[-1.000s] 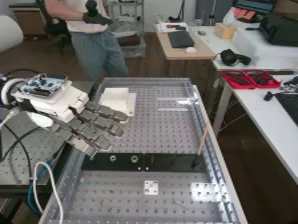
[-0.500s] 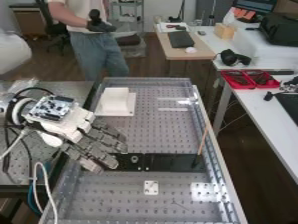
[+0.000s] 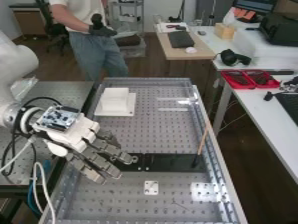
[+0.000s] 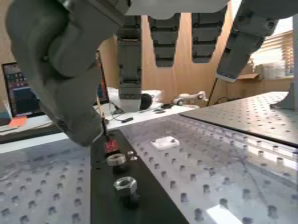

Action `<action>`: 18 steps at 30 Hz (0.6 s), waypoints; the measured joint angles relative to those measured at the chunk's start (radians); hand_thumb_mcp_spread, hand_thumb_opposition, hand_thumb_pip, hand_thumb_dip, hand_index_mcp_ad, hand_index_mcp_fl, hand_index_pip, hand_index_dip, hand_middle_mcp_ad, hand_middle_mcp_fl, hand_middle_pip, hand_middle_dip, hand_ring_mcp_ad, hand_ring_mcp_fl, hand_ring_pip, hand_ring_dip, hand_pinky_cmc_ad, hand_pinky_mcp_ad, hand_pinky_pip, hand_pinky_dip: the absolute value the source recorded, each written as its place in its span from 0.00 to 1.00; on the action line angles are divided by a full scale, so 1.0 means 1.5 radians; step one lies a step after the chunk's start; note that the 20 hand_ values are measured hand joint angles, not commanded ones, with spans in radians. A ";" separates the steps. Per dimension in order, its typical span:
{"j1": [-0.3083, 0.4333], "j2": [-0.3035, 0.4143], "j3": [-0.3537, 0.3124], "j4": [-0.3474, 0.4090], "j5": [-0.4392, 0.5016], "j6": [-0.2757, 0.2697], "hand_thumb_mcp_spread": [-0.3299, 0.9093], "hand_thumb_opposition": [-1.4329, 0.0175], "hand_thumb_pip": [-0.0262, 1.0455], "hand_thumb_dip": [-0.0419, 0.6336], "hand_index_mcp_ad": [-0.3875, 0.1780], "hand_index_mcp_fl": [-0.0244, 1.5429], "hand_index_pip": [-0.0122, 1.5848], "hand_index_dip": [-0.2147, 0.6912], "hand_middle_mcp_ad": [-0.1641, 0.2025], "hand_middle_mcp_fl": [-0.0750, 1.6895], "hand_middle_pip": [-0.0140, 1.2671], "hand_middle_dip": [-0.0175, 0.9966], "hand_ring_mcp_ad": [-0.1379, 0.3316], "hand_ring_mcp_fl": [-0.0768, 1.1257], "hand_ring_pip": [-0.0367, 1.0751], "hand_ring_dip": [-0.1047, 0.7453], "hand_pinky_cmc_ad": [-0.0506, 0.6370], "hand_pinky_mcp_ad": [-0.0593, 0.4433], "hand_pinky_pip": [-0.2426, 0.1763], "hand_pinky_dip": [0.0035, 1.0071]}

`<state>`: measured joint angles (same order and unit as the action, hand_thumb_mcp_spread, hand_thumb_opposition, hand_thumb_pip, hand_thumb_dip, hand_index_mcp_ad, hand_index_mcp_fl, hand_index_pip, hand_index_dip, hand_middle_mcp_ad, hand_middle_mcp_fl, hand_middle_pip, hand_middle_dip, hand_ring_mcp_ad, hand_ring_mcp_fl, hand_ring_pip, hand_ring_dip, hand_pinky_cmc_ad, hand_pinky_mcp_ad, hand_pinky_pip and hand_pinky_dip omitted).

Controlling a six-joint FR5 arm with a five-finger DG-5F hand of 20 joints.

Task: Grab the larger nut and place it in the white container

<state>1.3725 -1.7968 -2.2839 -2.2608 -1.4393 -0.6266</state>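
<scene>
nuts [image 4: 125,186] line up near the arm-side edge of the black plate [image 3: 169,162], below my open, empty hand [image 3: 80,142], on its thumb side; which is larger, i cannot tell.

I see grey bench [image 3: 133,205] beneath me, top studded with regular rows of dark holes, shiny rails along long sides. Glare patches on surface. Black plate [image 3: 169,161] lies flat crosswise, seam partway along. In high view, I find thin wooden stick [image 3: 203,139] rising at slight tilt, dark foot at plate's right end. White container [image 3: 116,98] rests near far end, on wider flat base. Small white square bracket [image 3: 151,188] with holes lies flat, just beside black plate, on near side.
</scene>
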 joint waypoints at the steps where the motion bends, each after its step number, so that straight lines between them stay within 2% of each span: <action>1: 0.002 -0.003 -0.002 0.008 0.003 -0.001 0.51 0.39 0.69 0.41 0.62 0.02 0.83 0.38 0.73 0.04 0.12 0.19 0.73 0.07 0.11 0.19 0.57 0.67 0.37 0.47; 12: 0.006 -0.037 -0.001 0.031 0.013 0.009 0.51 0.39 0.69 0.41 0.61 0.02 0.90 0.48 0.73 0.04 0.11 0.19 0.74 0.07 0.11 0.19 0.57 0.67 0.36 0.46; 13: 0.005 -0.039 0.001 0.031 0.013 0.009 0.51 0.39 0.69 0.41 0.62 0.02 0.90 0.48 0.73 0.04 0.11 0.19 0.72 0.07 0.11 0.19 0.57 0.67 0.36 0.46; 18: 0.003 -0.052 0.008 0.025 0.011 0.004 0.52 0.37 0.68 0.44 0.60 0.02 0.90 0.53 0.73 0.04 0.11 0.19 0.71 0.07 0.11 0.20 0.57 0.67 0.36 0.41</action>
<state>1.3775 -1.8743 -2.2719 -2.2232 -1.4225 -0.6204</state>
